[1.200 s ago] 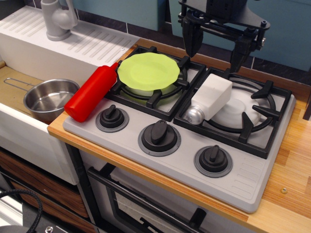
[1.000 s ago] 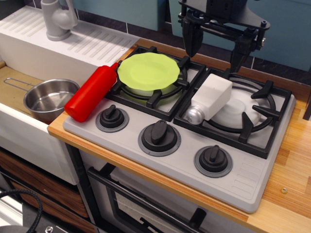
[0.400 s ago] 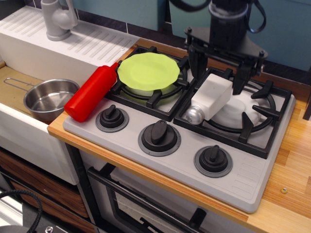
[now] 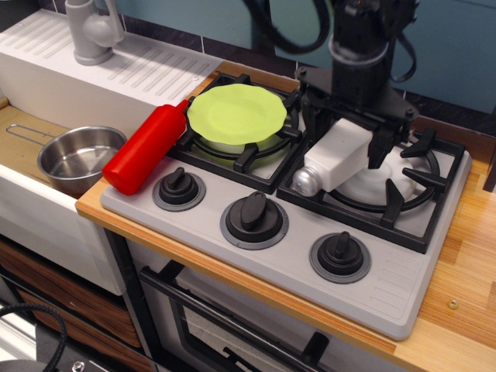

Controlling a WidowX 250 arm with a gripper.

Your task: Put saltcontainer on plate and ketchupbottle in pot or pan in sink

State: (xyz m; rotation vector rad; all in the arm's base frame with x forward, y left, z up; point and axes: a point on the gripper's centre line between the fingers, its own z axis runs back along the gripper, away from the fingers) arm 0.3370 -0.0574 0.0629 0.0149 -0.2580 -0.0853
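Note:
The white saltcontainer (image 4: 335,159) lies on its side on the right burner grate, with its silver cap (image 4: 305,183) pointing front-left. My gripper (image 4: 346,139) is lowered over its rear end, open, with one finger on each side of it. The lime-green plate (image 4: 236,112) sits on the left burner. The red ketchupbottle (image 4: 143,151) lies on the stove's left edge with its nozzle toward the plate. The steel pan (image 4: 77,159) stands empty in the sink (image 4: 31,205) at the left.
A grey tap (image 4: 91,31) and a ribbed white drainboard (image 4: 147,70) are at the back left. Three black knobs (image 4: 254,213) line the stove front. The black grates rise above the stove top. Wooden counter (image 4: 465,256) runs along the right.
My gripper has come down from above the back of the stove and now straddles the saltcontainer's rear end. The container has shifted very slightly. Nothing else moved.

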